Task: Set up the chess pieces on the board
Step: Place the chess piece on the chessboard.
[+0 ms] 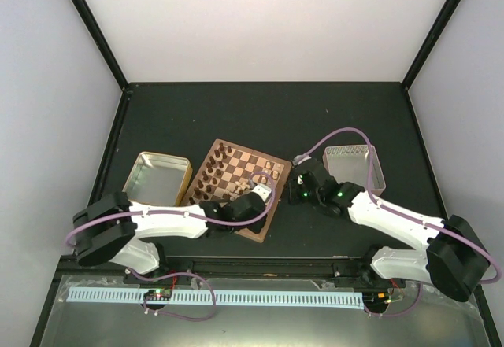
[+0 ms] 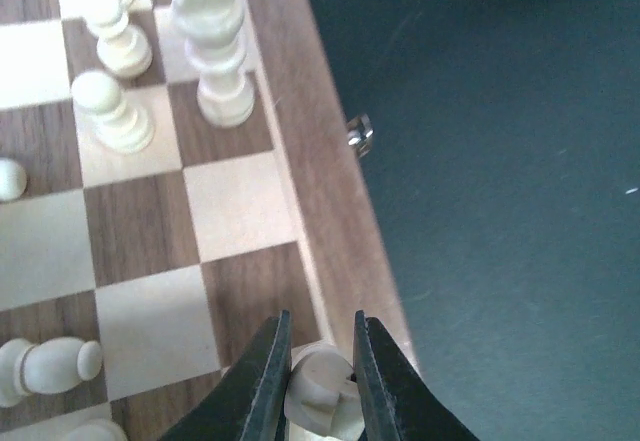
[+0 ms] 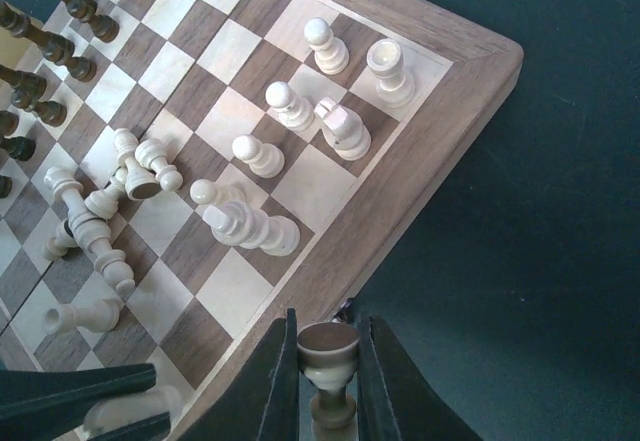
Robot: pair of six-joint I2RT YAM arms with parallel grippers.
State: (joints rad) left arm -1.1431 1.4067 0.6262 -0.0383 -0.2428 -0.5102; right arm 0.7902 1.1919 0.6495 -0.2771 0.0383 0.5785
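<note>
The board (image 1: 236,175) lies mid-table; its rim (image 3: 440,111) crosses the right wrist view. Several cream chess pieces (image 3: 345,126) stand near its corner, and others lie in a heap (image 3: 100,211). Dark chessmen (image 3: 40,51) line the far side. My left gripper (image 2: 320,346) is shut on a cream piece (image 2: 322,396) just above the board's edge squares, near the rim (image 2: 320,211). My right gripper (image 3: 327,336) is shut on another cream piece (image 3: 330,356), base toward the camera, just off the board's edge. From above, the left gripper (image 1: 266,191) and right gripper (image 1: 298,183) flank the board's right edge.
A gold tin tray (image 1: 157,178) sits left of the board. A pinkish-grey tray (image 1: 354,166) sits to its right, behind the right arm. A small metal clasp (image 2: 360,133) sticks out of the board's side. Tall cream pieces (image 2: 212,51) stand ahead of the left gripper.
</note>
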